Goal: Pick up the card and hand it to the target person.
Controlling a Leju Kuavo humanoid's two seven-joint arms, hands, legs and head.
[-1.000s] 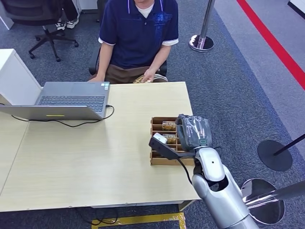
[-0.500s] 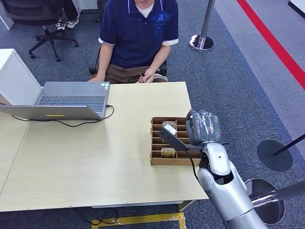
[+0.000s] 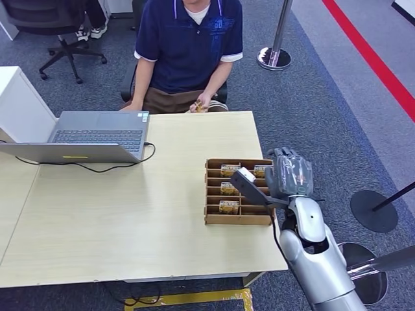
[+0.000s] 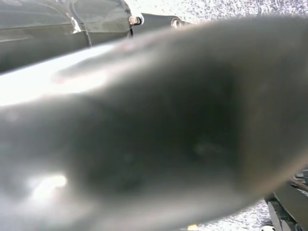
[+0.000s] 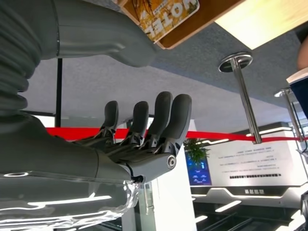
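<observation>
Open laptop (image 3: 100, 135) (black cable (image 3: 88, 167) trailing), office chair (image 3: 54, 26), stanchion base (image 3: 274, 58)

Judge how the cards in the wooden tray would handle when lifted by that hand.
Probably light and thin: each card stands upright in a tray slot. Likely awkward to pinch; the right hand has thick fingers.

The right hand (image 3: 288, 176) is raised on its silver arm (image 3: 316, 259), fingers (image 5: 160, 115) apart, holding nothing.
</observation>
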